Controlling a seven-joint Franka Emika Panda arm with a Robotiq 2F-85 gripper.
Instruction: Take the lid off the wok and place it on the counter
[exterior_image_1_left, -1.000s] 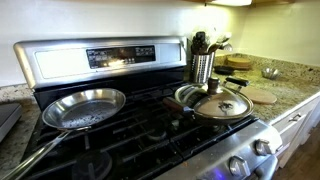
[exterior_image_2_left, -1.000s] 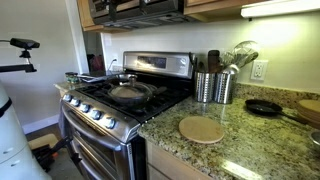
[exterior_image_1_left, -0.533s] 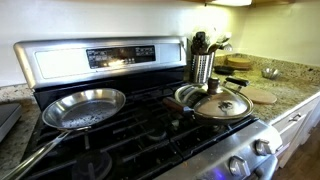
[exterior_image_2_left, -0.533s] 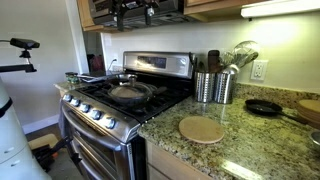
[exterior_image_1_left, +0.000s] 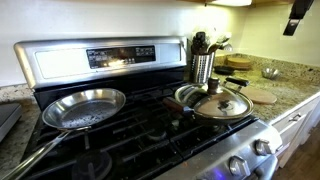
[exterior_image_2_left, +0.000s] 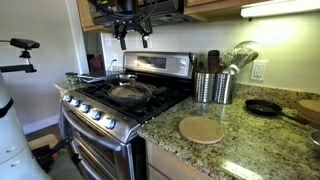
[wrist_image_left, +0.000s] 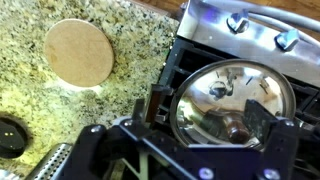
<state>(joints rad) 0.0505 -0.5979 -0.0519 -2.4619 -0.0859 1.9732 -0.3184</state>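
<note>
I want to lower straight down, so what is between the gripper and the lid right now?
Nothing but air: in an exterior view the open gripper hangs high above the lid, and the stretch between them is bare.

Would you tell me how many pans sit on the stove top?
2: the shiny silver long-handled skillet and, beside it, the wok under its silver lid.
</note>
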